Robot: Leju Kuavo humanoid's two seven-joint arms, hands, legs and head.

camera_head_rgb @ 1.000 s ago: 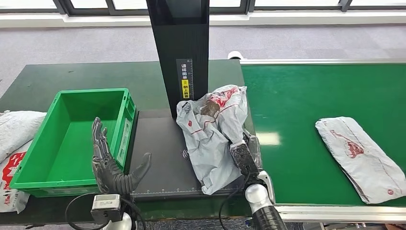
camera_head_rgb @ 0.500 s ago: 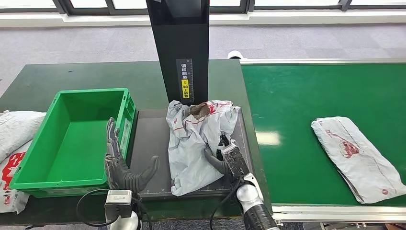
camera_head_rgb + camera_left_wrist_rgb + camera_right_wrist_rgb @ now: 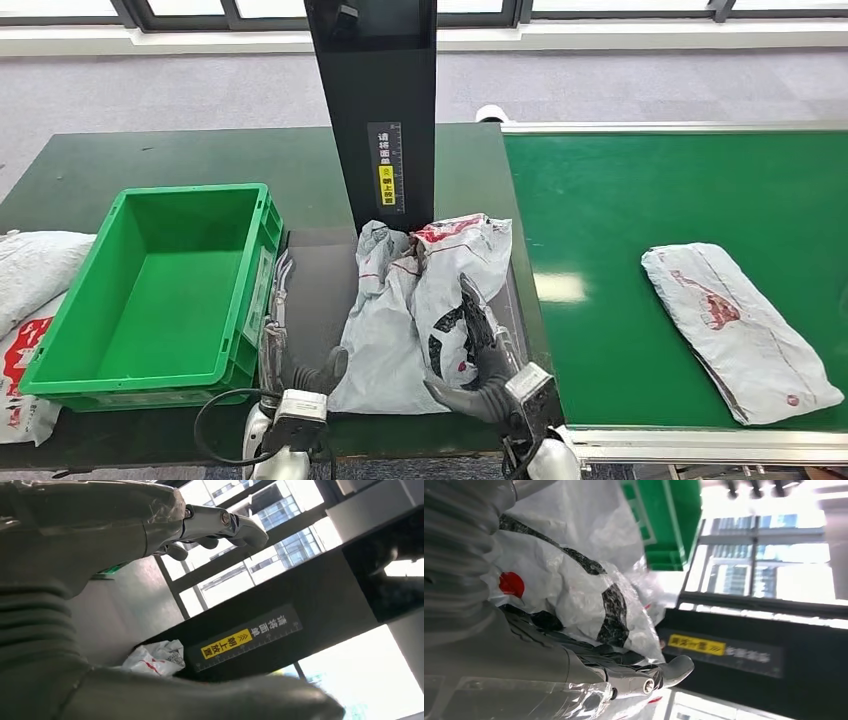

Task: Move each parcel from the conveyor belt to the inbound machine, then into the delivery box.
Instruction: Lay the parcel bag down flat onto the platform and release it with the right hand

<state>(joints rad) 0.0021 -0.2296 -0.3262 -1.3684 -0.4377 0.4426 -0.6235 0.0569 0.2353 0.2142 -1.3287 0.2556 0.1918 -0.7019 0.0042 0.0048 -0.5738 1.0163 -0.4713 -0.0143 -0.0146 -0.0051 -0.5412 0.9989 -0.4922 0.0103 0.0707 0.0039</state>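
While 1 parcel (image 3: 425,300) lies on the inbound machine (image 3: 312,290) between the fingers of both hands, right hand (image 3: 480,365) spread against it, left hand (image 3: 290,345) spread empty, the delivery box (image 3: 150,285) is empty; a 2nd parcel (image 3: 740,330) waits on the conveyor belt (image 3: 650,200).

Parcels: two in grey-white mailers, one crumpled parcel (image 3: 425,310) on the black inbound machine (image 3: 320,290), one flat parcel (image 3: 738,330) on the green conveyor belt (image 3: 620,220); one green delivery box (image 3: 150,290); two white sacks (image 3: 30,300) beside it; two robot hands
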